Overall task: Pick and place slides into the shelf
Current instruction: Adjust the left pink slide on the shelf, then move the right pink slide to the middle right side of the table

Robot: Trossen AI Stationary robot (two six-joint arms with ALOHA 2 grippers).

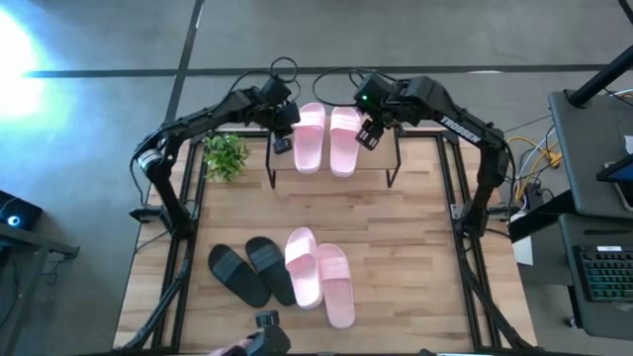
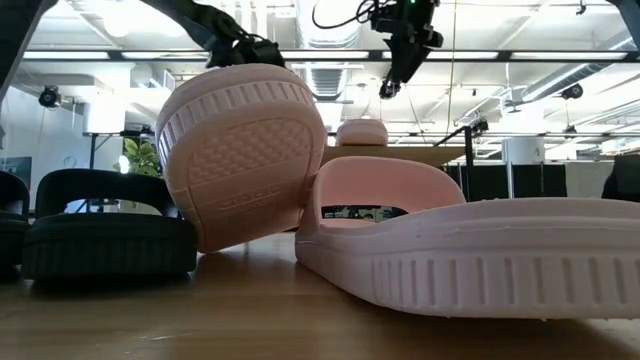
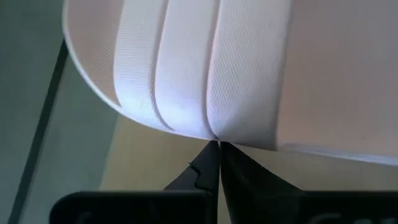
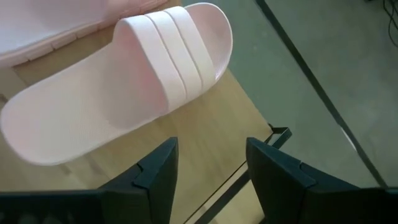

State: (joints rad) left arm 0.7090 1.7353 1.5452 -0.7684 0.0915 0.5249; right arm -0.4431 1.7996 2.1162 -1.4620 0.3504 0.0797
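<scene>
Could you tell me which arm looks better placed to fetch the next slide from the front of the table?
Probably the right: its gripper is open and empty beside the shelf, with a pink slide on its side. The left gripper is shut against a shelved slide.

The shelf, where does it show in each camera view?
High: shelf at the table's far middle.
Low: centre, behind the nearer slides.
Left wrist: tan board beneath a slide.
Right wrist: board beneath a slide.
Landmark: the pink slides on it.
</scene>
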